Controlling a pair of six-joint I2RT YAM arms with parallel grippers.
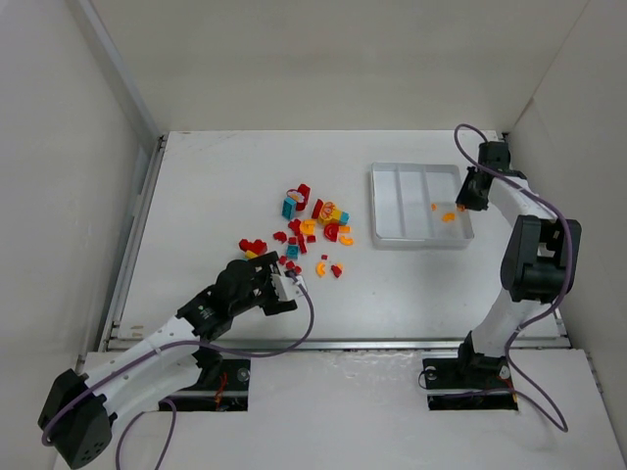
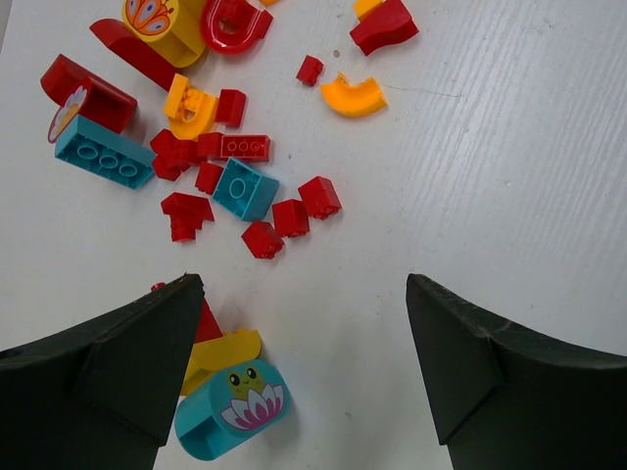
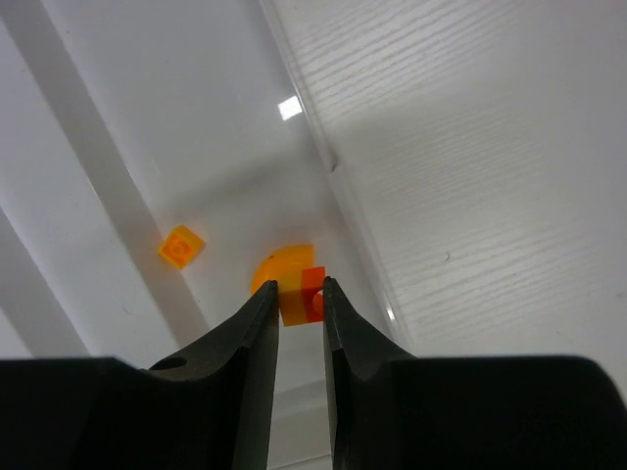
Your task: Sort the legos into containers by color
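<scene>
The legos [image 1: 313, 227] lie scattered mid-table in red, orange-yellow and teal. My left gripper [image 1: 284, 286] hovers open at the pile's near edge. In its wrist view the left gripper [image 2: 304, 294] has bare table between its fingers. A teal frog-printed piece [image 2: 230, 411] and a yellow piece [image 2: 225, 351] sit by the left finger. The white tray of containers [image 1: 421, 238] stands to the right. My right gripper [image 3: 300, 289] is shut on a small orange brick [image 3: 302, 297] above the right compartment. An orange curved piece [image 3: 284, 259] and an orange square brick [image 3: 181, 246] lie in it.
White walls enclose the table on the left, back and right. The tray's right rim [image 3: 312, 147] runs just beside the right gripper, with bare table beyond it. A teal brick [image 2: 245, 188] and small red bricks [image 2: 291, 217] lie ahead of the left fingers.
</scene>
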